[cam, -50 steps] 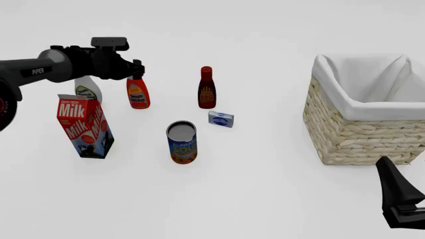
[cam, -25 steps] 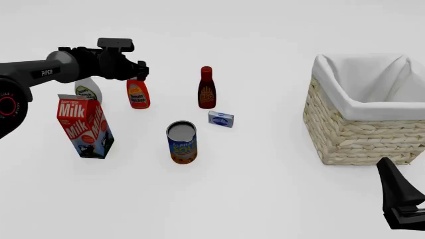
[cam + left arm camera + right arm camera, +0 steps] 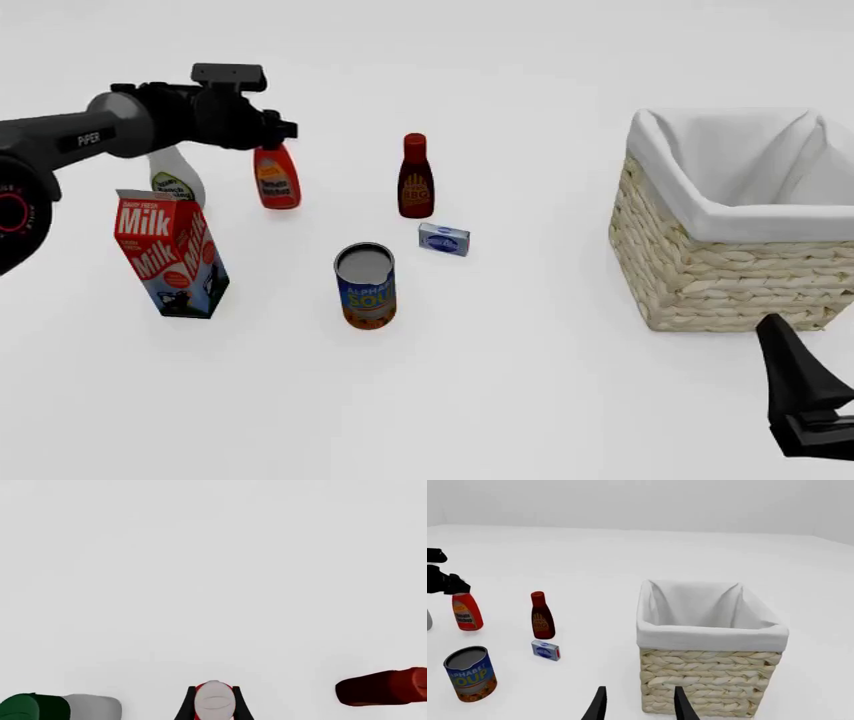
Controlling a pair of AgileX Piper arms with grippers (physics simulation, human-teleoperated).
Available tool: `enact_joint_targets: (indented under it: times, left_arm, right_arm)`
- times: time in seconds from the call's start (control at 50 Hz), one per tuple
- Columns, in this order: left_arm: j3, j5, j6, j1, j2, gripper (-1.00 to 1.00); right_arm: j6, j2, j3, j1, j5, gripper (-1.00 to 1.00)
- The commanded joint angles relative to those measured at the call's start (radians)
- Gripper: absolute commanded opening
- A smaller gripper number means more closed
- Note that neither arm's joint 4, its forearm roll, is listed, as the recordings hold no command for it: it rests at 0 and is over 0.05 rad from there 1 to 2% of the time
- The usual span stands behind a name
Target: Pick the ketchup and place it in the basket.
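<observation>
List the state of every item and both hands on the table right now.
Ketchup: upright, gripped at the cap, seemingly just off the table.
Left hand: shut on the ketchup.
Right hand: open, holding nothing.
Basket: upright, open, only its lining visible inside.
Dark bottle: upright, capped.
White bottle: upright, partly hidden.
Milk carton: upright, closed.
Soup can: upright.
Small box: lying flat.

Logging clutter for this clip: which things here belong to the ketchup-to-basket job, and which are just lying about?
Part of the job:
- ketchup, gripped at its cap by the left gripper
- basket, to the right

Just lying about:
- dark sauce bottle
- white bottle with green cap
- milk carton
- soup can
- small blue box
- right gripper, idle, jaws open
</observation>
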Motion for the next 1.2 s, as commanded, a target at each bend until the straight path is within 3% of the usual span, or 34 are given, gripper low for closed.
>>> enact_joint_targets:
  times: [0.02, 0.38, 0.58, 0.68, 0.84, 1.04, 1.08, 1.2]
  left_arm:
    - [-0.025, 0.028, 0.035, 0.001, -0.068, -1.0]
    - [-0.038, 0.112, 0.075, -0.021, -0.221, -1.0]
    - [0.041, 0.123, 0.087, -0.052, -0.351, -1.0]
    - [0.075, 0.138, 0.081, -0.069, -0.438, -1.0]
    - [0.139, 0.185, 0.094, -0.114, -0.579, -1.0]
    - [0.209, 0.241, 0.057, -0.174, -0.718, -1.0]
    - [0.22, 0.252, 0.047, -0.186, -0.745, -1.0]
    - [0.257, 0.278, 0.031, -0.208, -0.823, -1.0]
  right_arm:
    - [0.0, 0.003, -0.001, 0.001, -0.003, 1.0]
    - [-0.01, -0.042, -0.002, -0.005, 0.022, 1.0]
    - [-0.013, -0.045, -0.009, -0.005, 0.021, 1.0]
    - [-0.04, -0.046, -0.016, 0.008, 0.017, 1.0]
    - [-0.033, -0.045, -0.068, 0.065, 0.05, 1.0]
    - [-0.051, -0.04, -0.156, 0.127, 0.095, 1.0]
    - [-0.094, -0.044, -0.179, 0.159, 0.102, 1.0]
    - [-0.108, 0.005, -0.226, 0.189, 0.1, 1.0]
